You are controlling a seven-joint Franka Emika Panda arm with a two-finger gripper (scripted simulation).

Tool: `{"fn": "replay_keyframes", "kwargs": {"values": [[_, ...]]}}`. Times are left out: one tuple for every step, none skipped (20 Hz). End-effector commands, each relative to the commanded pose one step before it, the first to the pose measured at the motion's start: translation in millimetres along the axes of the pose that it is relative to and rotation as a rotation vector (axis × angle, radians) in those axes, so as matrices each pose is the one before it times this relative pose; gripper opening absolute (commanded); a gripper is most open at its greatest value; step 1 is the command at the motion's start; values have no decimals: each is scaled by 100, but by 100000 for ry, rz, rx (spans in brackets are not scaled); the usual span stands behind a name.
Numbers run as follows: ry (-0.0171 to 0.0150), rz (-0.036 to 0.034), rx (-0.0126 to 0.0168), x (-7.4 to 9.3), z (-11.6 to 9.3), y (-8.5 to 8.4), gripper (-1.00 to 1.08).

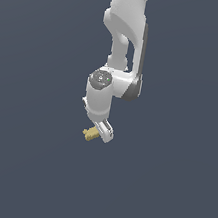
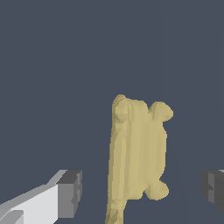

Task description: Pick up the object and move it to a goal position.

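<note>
Here the white Panda arm [image 1: 121, 42] hangs down from the top of the exterior view, its wrist bent so that the gripper [image 1: 103, 132] points toward the dark grey-blue desk [image 1: 19, 166]. The object [image 1: 91, 134], a small tan-yellow elongated block with knobby bumps, sits at the gripper's tip, on the exterior view's left of the white finger housing. From this view I cannot tell whether the block rests on the desk or is raised off it, since the plain surface gives no shadow or edge to judge by.

The wrist view gives the clearer account. The block [image 2: 138, 153] stands lengthwise between the two fingers, with rounded knobs at two of its corners and a long ridge down one side. One finger [image 2: 69, 192], white with a dark grey pad, lies off to one side of the block, and the other dark pad [image 2: 213, 190] lies off to the opposite side at the picture's edge. Both pads are apart from the block, with bare desk [image 2: 52, 65] showing in each gap, so the fingers are spread wide and grip nothing. The block lies nearer the middle of the gap than either pad, though slightly closer to the white finger.
</note>
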State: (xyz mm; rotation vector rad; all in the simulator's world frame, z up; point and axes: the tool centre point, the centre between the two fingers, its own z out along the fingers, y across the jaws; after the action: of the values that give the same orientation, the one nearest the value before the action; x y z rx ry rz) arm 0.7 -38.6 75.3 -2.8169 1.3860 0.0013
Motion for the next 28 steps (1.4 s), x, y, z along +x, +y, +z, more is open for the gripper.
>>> {"fn": "replay_keyframes", "kwargs": {"values": [[111, 2896, -77, 112, 267, 135, 100], [23, 723, -29, 29, 72, 38, 100], [18, 560, -23, 21, 56, 28, 100], [13, 402, -16, 16, 40, 21, 100], [8, 239, -10, 9, 24, 12, 100], [3, 84, -3, 5, 8, 6, 100], [-35, -504, -14, -22, -31, -11, 100], [0, 0, 0, -2, 38, -1, 100], [0, 0, 0, -7, 113, -2, 100], [0, 49, 1, 11, 187, 16, 100], [0, 0, 0, -17, 262, -4, 100], [0, 49, 1, 0, 335, 14, 100], [0, 49, 1, -6, 407, 14, 100], [1, 69, 1, -2, 479, 22, 100], [1, 69, 0, -7, 547, 21, 100], [1, 69, 0, -10, 594, 20, 100], [2, 69, 1, -3, 530, 18, 100], [2, 49, 1, -2, 449, 7, 100], [0, 0, 0, -15, 370, -16, 100], [4, 49, 3, 20, 287, -2, 100], [0, 0, 0, 8, 214, -24, 100], [0, 0, 0, 15, 141, -26, 100], [0, 0, 0, 16, 76, -21, 100], [0, 0, 0, 7, 23, -9, 100], [0, 0, 0, 0, 0, 0, -100], [0, 0, 0, 0, 0, 0, -100], [0, 0, 0, 0, 0, 0, -100], [0, 0, 0, 0, 0, 0, -100]]}}
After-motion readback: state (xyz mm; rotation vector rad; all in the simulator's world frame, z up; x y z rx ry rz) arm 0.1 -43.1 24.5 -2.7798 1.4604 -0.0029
